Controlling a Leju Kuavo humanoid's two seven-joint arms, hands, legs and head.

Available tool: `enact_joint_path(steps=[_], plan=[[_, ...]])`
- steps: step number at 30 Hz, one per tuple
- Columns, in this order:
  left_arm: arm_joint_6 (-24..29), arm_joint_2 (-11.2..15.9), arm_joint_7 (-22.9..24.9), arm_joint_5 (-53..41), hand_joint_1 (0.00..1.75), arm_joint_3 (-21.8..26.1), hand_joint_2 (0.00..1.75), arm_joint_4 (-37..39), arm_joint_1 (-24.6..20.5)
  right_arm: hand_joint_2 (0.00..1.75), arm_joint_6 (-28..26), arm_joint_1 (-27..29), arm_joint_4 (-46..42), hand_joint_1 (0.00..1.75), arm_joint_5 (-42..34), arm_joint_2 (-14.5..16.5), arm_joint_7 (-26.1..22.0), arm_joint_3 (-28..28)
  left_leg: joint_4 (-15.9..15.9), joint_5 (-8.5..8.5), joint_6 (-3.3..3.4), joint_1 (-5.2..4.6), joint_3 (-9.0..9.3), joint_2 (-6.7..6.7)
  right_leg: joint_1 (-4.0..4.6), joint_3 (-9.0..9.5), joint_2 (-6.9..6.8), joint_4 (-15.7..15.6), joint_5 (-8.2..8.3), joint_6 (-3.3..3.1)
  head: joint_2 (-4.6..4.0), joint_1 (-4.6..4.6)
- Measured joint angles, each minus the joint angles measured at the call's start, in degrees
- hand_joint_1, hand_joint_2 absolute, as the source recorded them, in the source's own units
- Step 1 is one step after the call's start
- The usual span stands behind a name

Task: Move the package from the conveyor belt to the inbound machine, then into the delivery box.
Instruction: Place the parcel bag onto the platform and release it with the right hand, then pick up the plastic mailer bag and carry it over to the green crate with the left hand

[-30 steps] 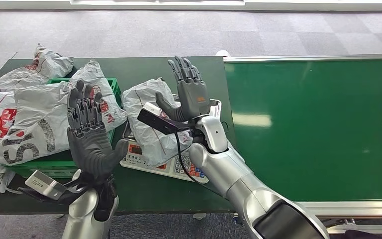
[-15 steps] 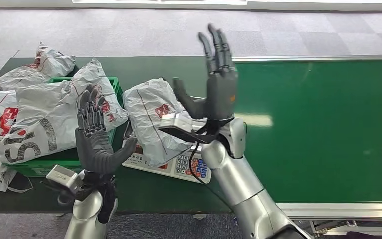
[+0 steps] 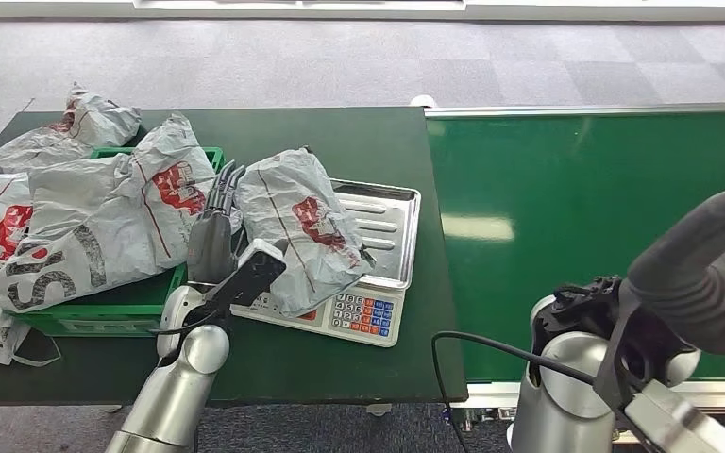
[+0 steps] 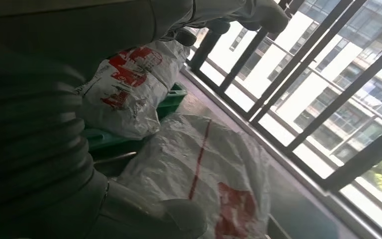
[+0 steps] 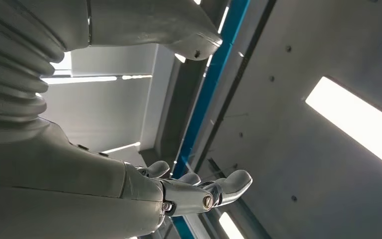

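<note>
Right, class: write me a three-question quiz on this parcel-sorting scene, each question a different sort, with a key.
1. True or false: the grey plastic mail package with red print lies on the silver weighing scale.
2. Multiple choice: the green plastic crate sits where?
A. on the green conveyor belt
B. on the dark green table, on the scale's left
C. on the floor
3. Fill in: the robot's left hand is beside the package, its fingers pointing ____ from the robot.

Key: 1 true; 2 B; 3 away.
</note>
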Motion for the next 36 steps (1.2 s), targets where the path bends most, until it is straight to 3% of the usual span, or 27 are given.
enact_joint_path(steps=[5,12,20,24,36], plan=[[-3.99,1.95,9.00,-18.58,0.00,-3.30,1.75,12.43,-6.35,1.75,0.09,0.92,-1.81,0.00,0.63,-0.15,0.07,0.09,0.00,0.05,-0.03,0.00,0.01,0.03,0.00,0.03,0.04,0.01,0.05,-0.01,0.00,0.01],[-7.70,2.66,7.62,-22.21,0.00,-6.24,1.75,25.28,-14.63,1.75,0.17,1.32,-1.80,0.00,0.66,-0.28,0.05,0.09,-0.01,0.06,-0.02,0.00,0.07,0.02,-0.01,0.15,0.03,0.01,0.07,-0.01,0.00,0.01],[-9.86,2.74,5.86,-22.51,0.00,-7.51,1.75,30.91,-18.35,1.75,0.19,1.49,-1.73,0.00,0.66,-0.32,0.06,0.09,-0.03,0.07,-0.01,0.00,0.24,0.03,0.00,0.35,0.01,0.01,0.07,-0.01,0.00,0.01],[-10.36,2.78,5.27,-22.58,1.70,-7.77,1.75,32.12,-19.02,1.75,0.20,1.54,-1.61,0.00,0.65,-0.33,0.06,0.09,-0.04,0.09,0.00,0.00,0.34,0.03,0.00,0.45,0.01,0.01,0.08,-0.01,0.00,0.01],[-10.96,2.97,2.61,-21.98,1.75,-7.84,1.75,34.15,-19.18,1.75,0.20,1.63,-1.10,0.00,0.49,-0.37,0.05,0.09,-0.04,0.14,0.01,0.00,0.31,0.03,0.00,0.41,0.00,0.02,0.10,-0.02,0.00,0.02]])
